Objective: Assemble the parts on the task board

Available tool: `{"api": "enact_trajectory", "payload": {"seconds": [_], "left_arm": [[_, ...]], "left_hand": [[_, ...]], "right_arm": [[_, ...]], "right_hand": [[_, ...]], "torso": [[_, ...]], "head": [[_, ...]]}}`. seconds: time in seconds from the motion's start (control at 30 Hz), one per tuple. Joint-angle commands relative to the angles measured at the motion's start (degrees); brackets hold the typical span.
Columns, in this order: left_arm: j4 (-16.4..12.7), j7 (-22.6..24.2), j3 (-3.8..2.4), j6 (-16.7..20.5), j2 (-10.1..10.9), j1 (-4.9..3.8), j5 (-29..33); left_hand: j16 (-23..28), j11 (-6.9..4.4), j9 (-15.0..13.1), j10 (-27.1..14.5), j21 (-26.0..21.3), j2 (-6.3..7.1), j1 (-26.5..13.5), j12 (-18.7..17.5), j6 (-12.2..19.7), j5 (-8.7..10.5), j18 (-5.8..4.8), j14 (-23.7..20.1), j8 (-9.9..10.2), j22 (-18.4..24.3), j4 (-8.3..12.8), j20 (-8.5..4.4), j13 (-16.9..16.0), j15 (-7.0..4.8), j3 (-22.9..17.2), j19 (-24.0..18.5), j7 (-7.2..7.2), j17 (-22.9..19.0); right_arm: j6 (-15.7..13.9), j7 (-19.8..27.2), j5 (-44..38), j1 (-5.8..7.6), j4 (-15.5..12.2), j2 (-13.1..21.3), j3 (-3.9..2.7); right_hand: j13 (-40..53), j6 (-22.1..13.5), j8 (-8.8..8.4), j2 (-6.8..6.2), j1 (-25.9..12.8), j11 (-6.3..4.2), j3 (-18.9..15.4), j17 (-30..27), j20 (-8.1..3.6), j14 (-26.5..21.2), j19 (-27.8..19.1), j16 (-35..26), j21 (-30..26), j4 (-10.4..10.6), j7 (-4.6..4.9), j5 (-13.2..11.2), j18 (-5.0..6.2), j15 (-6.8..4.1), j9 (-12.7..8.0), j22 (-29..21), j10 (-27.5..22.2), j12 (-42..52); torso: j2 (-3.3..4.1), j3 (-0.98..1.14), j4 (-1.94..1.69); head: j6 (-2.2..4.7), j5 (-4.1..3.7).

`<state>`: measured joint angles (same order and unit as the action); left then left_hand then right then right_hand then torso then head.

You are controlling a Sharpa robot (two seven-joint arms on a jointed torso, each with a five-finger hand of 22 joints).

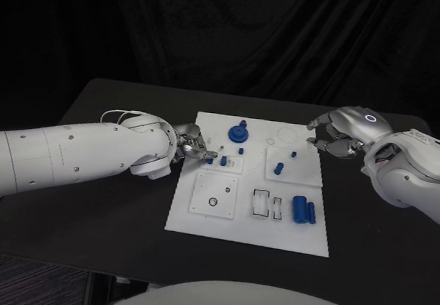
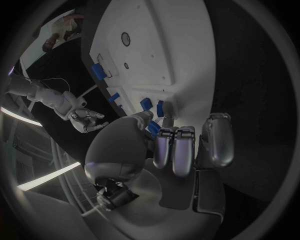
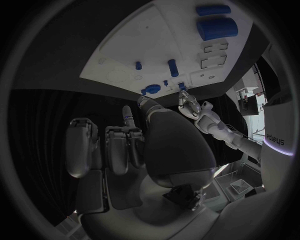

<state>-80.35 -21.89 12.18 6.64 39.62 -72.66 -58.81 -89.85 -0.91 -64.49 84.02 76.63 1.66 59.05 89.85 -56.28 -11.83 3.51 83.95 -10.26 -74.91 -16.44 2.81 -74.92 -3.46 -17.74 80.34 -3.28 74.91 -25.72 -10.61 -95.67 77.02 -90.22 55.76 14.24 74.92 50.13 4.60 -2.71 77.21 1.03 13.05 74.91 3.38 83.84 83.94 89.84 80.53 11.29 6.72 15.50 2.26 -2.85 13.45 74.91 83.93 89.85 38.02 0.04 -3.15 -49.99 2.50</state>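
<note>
Left hand (image 1: 192, 144) hovers over the task board (image 1: 246, 231), on its left side in the head view — fingertips just above the small blue parts there. Right hand (image 1: 340, 131) hovers off the board's far right corner, fingers curled in, nothing in them. On the board: a blue gear-like part (image 1: 240, 133) near the far edge, a blue peg (image 1: 278, 168) on the raised white plate, two blue cylinders (image 1: 302, 209) lying side by side nr the right edge. Black worktop (image 1: 88, 212) underneath.

Left wrist view — left hand (image 2: 181, 147) above the board's left side, thumb and fingers just over a blue part (image 2: 153, 129); more blue pieces (image 2: 145, 103) stand just beyond.

Right wrist view — right hand (image 3: 134, 145) w/ fingers bent, holding nothing, well apart from the board (image 3: 156, 35); blue cylinders (image 3: 217, 28) at its far end.
</note>
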Motion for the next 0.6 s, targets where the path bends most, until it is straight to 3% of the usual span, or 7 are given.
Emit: {"api": "enact_trajectory", "payload": {"seconds": [0.03, 0.43, 0.6], "left_arm": [[0.19, 1.68, -0.02, 0.16, -0.12, 0.12, 0.32], [0.63, 1.7, -0.02, 0.37, -0.41, 0.14, 0.32], [0.91, 0.9, -0.02, -0.2, -0.45, 0.14, 0.31]], "left_hand": [[-0.15, 0.53, 0.79, 5.98, -0.29, -0.35, -1.4, 0.15, -0.25, 0.59, 0.31, 6.05, 0.51, -7.33, -0.17, 0.5, -15.08, 0.39, 1.61, 0.09, -0.33, 15.09], [-0.15, 0.63, 2.9, 5.98, -0.46, -2.11, -4.18, 0.15, -1.06, 2.19, 0.32, 6.05, 1.57, -7.62, -0.28, 0.65, -15.08, 0.51, 6.13, 0.19, -0.38, 15.09], [-0.15, 0.32, 1.79, 5.98, -0.36, -2.88, -4.63, 0.15, -2.18, 2.36, 0.29, 6.05, -0.01, -7.86, -0.21, 0.51, -15.08, 0.29, 7.85, 0.38, 0.07, 15.09]], "right_arm": [[-0.04, -0.1, -0.18, -0.22, 0.07, -0.01, -0.04], [0.14, -0.14, -0.18, -0.4, 0.1, 0.05, -0.04], [0.18, -0.13, -0.18, -0.42, 0.09, 0.09, -0.04]], "right_hand": [[15.08, 0.47, -0.35, -0.06, 0.42, 0.16, 0.08, 14.94, 0.26, 6.12, 1.74, 0.02, -0.21, -0.14, 0.01, 0.23, 0.07, 0.24, -0.09, 12.01, 6.07, 0.15], [15.08, 0.55, -0.35, -0.05, 0.43, 0.17, 0.17, 14.94, 0.27, 6.12, 1.74, 0.02, -0.22, -0.19, 0.02, 0.27, 0.07, 0.26, -0.12, 12.01, 6.07, 0.15], [15.08, 0.59, -0.34, -0.03, 0.42, 0.18, 0.2, 14.96, 0.28, 6.12, 1.75, 0.04, -0.21, -0.19, 0.02, 0.29, 0.07, 0.27, -0.13, 12.02, 6.07, 0.15]], "torso": [[0.01, 0.02, 0.03], [0.05, 0.06, 0.03], [0.05, 0.03, 0.02]], "head": [[-0.01, 0.1], [-0.01, 0.07], [-0.01, 0.15]]}}
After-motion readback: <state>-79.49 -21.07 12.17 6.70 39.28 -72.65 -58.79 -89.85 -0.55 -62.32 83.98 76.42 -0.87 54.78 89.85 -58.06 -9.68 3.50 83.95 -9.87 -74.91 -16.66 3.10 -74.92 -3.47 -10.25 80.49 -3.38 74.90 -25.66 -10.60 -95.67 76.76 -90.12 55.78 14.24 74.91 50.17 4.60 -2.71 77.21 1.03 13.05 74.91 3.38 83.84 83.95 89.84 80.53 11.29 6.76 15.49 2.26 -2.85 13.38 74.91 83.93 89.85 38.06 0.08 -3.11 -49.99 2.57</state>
